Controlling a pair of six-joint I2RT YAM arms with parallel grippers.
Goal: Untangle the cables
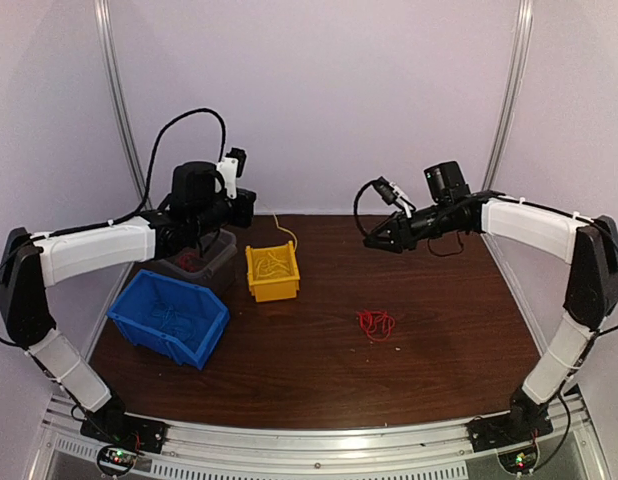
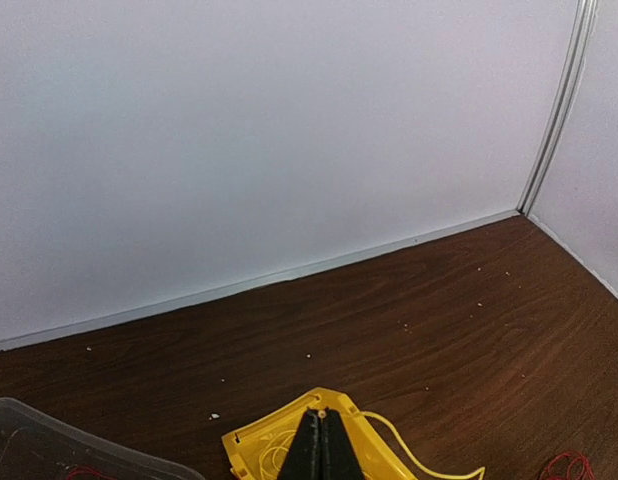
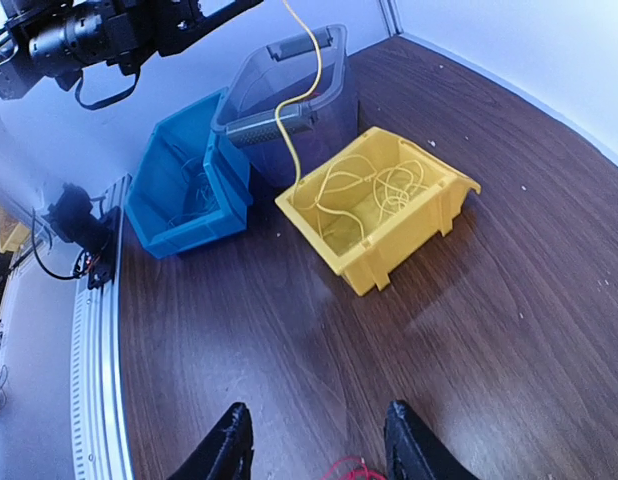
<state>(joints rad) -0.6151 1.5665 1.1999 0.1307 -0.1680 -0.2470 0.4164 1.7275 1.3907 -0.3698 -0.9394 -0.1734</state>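
The table (image 1: 319, 370) is dark wood grain with a soft sheen. The yellow bin (image 3: 394, 250) and blue bin (image 3: 174, 235) are glossy moulded plastic. The storage box (image 3: 329, 110) is translucent grey plastic. The yellow cable (image 3: 318, 60) and red cable (image 1: 376, 323) look smooth-coated. The rail (image 1: 319, 442) along the bottom of the overhead frame is ribbed metal.

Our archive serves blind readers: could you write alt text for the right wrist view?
A yellow bin on a dark wooden table holds loose yellow cables, one strand rising out of the frame's top. Behind it stand a blue bin and a clear grey bin; at the bottom, the right gripper shows open fingers over a red cable.
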